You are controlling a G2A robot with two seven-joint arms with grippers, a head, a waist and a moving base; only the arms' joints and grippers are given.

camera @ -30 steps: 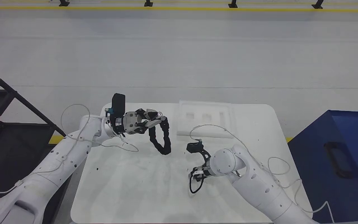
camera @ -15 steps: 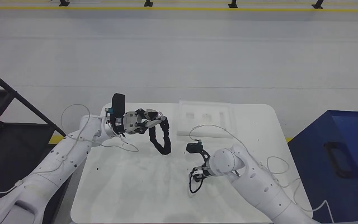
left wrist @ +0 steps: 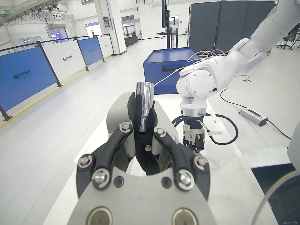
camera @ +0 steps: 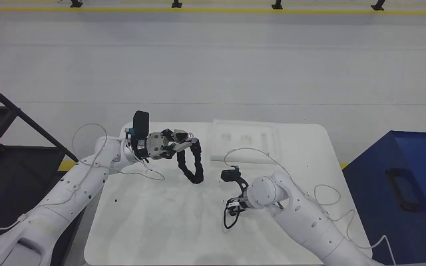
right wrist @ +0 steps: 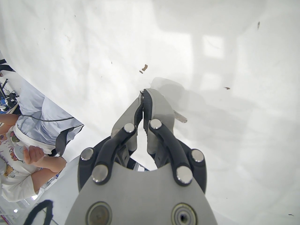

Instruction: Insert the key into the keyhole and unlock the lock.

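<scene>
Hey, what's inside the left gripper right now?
The lock, chrome cylinder and black cable, clamped in the left gripper. Its fingers cover the cable's sides; the cylinder's end face is turned away.

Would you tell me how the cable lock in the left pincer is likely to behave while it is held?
The lock probably sags: its black loop hangs curved beyond the left pincer. Its chrome barrel looks smooth, so it may slip or twist when pushed.
</scene>
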